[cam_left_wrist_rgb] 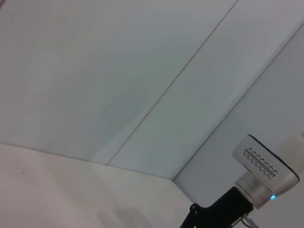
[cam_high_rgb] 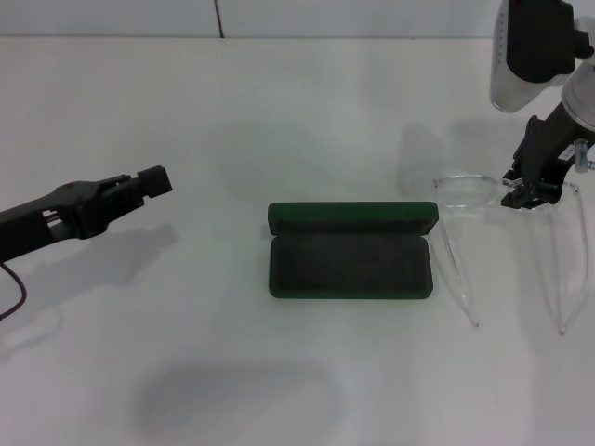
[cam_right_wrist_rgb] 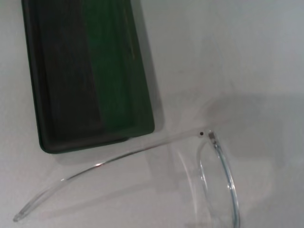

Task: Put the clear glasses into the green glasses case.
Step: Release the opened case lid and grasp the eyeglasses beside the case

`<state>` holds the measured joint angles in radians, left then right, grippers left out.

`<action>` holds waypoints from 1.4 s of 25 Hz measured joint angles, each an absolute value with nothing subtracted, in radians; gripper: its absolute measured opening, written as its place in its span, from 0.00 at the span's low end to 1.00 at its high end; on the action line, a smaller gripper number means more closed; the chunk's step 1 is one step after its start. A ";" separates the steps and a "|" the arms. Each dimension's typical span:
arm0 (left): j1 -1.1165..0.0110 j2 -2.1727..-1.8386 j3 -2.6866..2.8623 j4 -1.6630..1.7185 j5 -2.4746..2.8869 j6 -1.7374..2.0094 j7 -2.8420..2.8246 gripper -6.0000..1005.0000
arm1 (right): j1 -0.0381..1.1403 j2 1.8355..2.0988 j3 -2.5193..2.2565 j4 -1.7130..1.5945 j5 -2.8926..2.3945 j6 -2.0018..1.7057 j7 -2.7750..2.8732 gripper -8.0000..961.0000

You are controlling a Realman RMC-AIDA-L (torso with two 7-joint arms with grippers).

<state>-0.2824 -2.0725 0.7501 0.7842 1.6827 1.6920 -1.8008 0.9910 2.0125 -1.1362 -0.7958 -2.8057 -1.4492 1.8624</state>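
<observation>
Fingers of the right gripper point(cam_high_rgb: 532, 197): lowered onto the front bar of the clear glasses point(cam_high_rgb: 507, 243), at about its middle; the grip itself is too small to make out fully, so whether they are shut on the frame can't be told. Right arm descends from above the item.

Clear glasses: transparent frame, both arms unfolded and stretched away from the right fingers toward the near table edge, tips resting on the white table point(cam_high_rgb: 307, 121). One lens lies on the case side of the fingers; the other is hard to see against the table. The right wrist view shows one lens rim point(cam_right_wrist_rgb: 221, 183) and one long curved arm running alongside the case end, apart from it.

Green glasses case point(cam_high_rgb: 351, 251): open, lying flat, well to the left of the right fingers and apart from the glasses. Lid folded back on the far side, dark grey lining facing up, nothing inside.

Fingers of the left gripper point(cam_high_rgb: 153, 181): pressed together, holding nothing, raised over the table, well apart from the case on its far side from the glasses.
</observation>
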 joint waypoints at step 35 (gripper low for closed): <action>-0.278 -2.074 0.750 0.782 1.683 1.706 -1.801 0.08 | 0.991 2.016 -1.133 -0.787 -2.770 -1.431 1.859 0.26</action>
<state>-0.2776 -2.0740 0.7501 0.7816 1.6827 1.7057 -1.8008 0.9907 2.0156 -1.1325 -0.7868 -2.7701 -1.4310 1.8594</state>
